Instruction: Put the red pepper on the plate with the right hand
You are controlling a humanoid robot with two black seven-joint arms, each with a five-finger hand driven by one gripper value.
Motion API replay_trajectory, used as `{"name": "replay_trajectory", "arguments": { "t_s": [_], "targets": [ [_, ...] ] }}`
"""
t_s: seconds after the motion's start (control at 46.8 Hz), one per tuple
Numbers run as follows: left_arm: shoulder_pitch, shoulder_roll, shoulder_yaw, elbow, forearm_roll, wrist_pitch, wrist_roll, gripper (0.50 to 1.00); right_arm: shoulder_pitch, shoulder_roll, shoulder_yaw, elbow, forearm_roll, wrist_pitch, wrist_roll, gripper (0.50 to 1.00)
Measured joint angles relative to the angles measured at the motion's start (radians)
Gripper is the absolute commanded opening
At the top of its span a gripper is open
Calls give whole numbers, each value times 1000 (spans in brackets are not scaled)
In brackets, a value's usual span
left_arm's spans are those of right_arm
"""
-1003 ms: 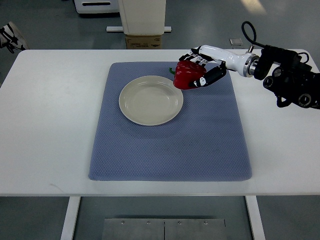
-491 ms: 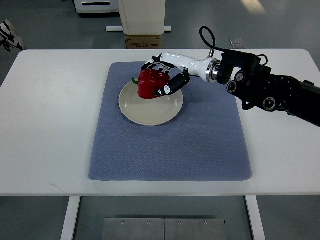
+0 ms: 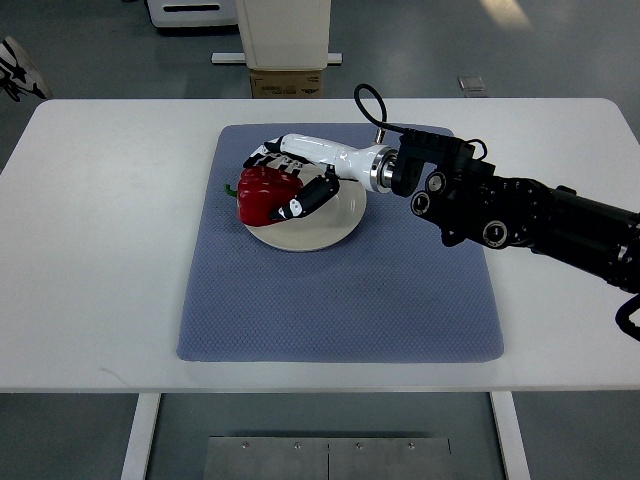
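My right hand (image 3: 285, 190) reaches in from the right and is shut on the red pepper (image 3: 262, 196). It holds the pepper over the left part of the cream plate (image 3: 335, 222), which lies on the blue mat (image 3: 340, 290). The pepper's green stem (image 3: 230, 187) points left, past the plate's rim. I cannot tell whether the pepper touches the plate. The hand and pepper hide most of the plate. Part of the left hand shows at the upper left edge.
The mat lies on a white table (image 3: 90, 250). My dark right forearm (image 3: 520, 215) stretches across the mat's upper right part. A white stand and a cardboard box (image 3: 287, 83) are behind the table's far edge.
My right hand has carried the pepper leftward, from the plate's right rim to over its left part, and the arm has stretched further across the mat.
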Motion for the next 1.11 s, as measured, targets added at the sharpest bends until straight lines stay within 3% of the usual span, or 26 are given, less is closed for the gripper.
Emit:
{"name": "replay_trajectory", "arguments": {
  "t_s": [0.406,0.662,0.683,0.79,0.875,1.003,1.11],
  "targets": [
    [0,0,0,0,0,0,0,1000,-46,0,1,-17,0,-66,-114,500],
    [0,0,0,0,0,0,0,1000,-55,0,4,-17,1,-75,-128,500],
    [0,0,0,0,0,0,0,1000,-55,0,4,-17,1,-78,-128,529],
    [0,0,0,0,0,0,0,1000,-59,0,4,-17,7,-111,-129,769],
    [0,0,0,0,0,0,0,1000,-62,0,4,-16,15,-127,-127,895],
    [0,0,0,0,0,0,0,1000,-66,0,10,-16,17,-132,-123,981],
    [0,0,0,0,0,0,0,1000,-72,0,26,-16,17,-132,-122,995]
  ]
}}
